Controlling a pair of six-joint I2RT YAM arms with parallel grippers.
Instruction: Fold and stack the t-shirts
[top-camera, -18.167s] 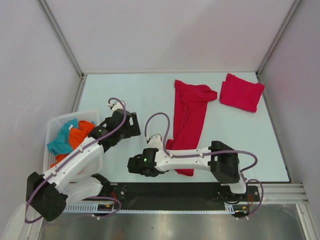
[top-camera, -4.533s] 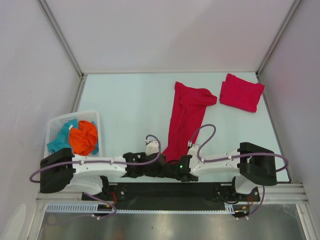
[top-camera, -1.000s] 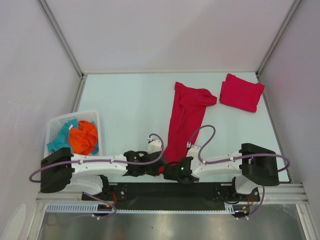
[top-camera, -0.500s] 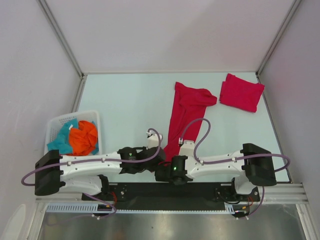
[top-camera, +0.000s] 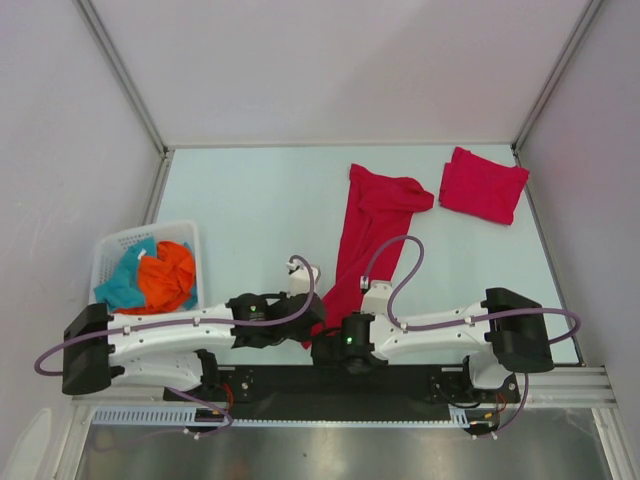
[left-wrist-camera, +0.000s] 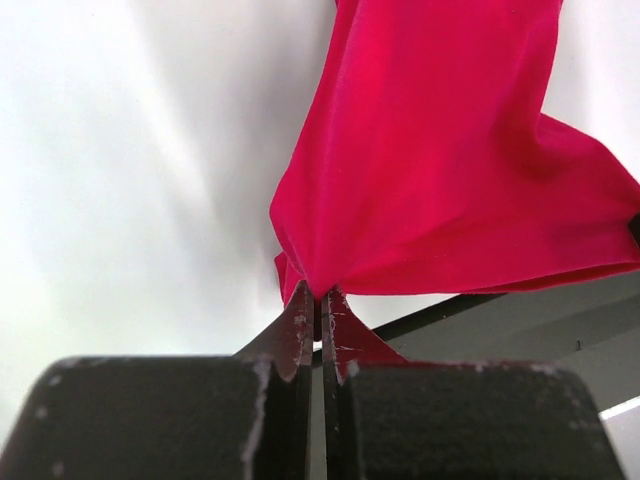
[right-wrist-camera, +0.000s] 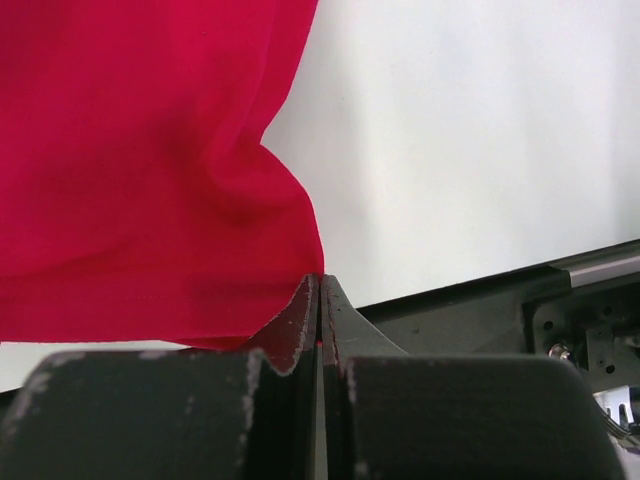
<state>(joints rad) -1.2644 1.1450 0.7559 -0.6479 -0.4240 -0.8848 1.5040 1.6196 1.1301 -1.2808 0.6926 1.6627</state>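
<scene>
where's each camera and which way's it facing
Top: above and behind the arms, looking down at the table; both arms show.
Left wrist: on that arm, looking along the left claw, shut on the long shirt.
Right wrist: on that arm, looking along the right claw, shut on that shirt.
Shared: both wrists see that shirt's near edge.

No readable text, label, brand or number shows anywhere — in any view.
</scene>
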